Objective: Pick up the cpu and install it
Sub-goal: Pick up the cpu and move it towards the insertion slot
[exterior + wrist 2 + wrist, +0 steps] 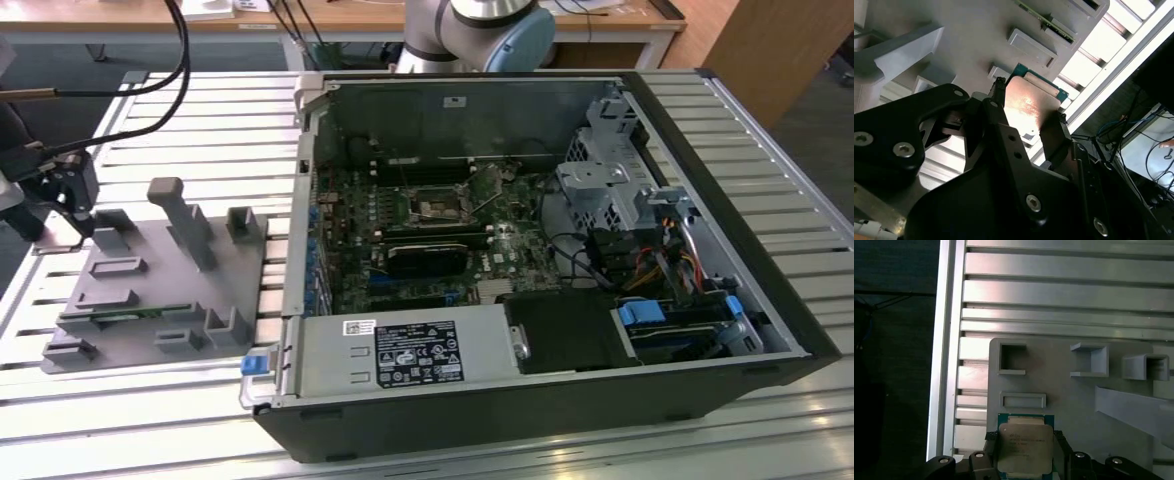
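**One chip in the clamp, a whole case away from its socket**

Half the slatted metal table (200, 110) is taken up by the open computer case (534, 420), which lies on its side with the motherboard (350, 262) facing up. At the exterior view's left sits the grey tray (147, 300) of holders, and the gripper (63, 200) hangs over its far left corner. Inside the case is the black-framed socket (438, 205), well apart from the tray. In both wrist views the black fingers (991, 450) are closed against two opposite edges of the cpu (1023, 446), its silvery lid up and green rim showing. It is clear of the tray. The hold is on thin edges only, so I'd worry about the chip tilting or slipping free over the table. A skewed chip reaching the socket could bend its contacts, and the case's walls leave little room for error.
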`<state>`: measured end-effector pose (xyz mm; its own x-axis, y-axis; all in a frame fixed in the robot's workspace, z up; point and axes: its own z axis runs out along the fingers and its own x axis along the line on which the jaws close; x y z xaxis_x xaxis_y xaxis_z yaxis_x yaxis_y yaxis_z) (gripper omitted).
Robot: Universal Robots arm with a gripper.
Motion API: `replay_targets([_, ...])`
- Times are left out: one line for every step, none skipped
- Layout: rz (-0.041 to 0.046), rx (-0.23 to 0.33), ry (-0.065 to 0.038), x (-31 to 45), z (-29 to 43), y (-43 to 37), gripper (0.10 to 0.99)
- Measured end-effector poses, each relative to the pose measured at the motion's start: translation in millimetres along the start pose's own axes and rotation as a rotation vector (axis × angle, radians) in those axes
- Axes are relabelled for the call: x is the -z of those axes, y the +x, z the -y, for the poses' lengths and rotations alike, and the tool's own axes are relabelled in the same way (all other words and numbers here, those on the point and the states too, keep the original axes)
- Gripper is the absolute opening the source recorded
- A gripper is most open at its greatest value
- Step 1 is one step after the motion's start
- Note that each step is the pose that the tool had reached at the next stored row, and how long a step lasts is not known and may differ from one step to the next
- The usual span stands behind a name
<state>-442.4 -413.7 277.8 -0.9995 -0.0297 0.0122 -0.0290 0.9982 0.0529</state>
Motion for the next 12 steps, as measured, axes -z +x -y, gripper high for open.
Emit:
replay_targets([0.0001, 0.000, 0.000, 0.7, 0.0, 0.0, 0.529])
replay_targets([0.0002, 0.000, 0.000, 1.4, -0.1, 0.0, 0.529])
replay_targets([0.0001, 0.000, 0.000, 2.2, -0.1, 0.0, 0.529])
replay_targets([0.0000, 0.000, 0.000, 3.1, -0.2, 0.0, 0.529])
replay_targets([0.0000, 0.000, 0.000, 4.0, -0.2, 0.0, 0.529])
replay_targets([0.0000, 0.000, 0.000, 5.0, -0.3, 0.1, 0.529])
replay_targets([0.0000, 0.000, 0.000, 5.7, -0.3, 0.1, 0.529])
replay_targets([0.0001, 0.000, 0.000, 6.3, -0.3, 0.1, 0.529])
replay_targets([0.0001, 0.000, 0.000, 7.0, -0.4, 0.1, 0.529])
replay_targets([0.0001, 0.000, 0.000, 7.6, -0.4, 0.1, 0.529])
replay_targets([0.0001, 0.000, 0.000, 8.2, -0.4, 0.1, 0.529])
replay_targets([0.0000, 0.000, 0.000, 8.8, -0.5, 0.1, 0.529])
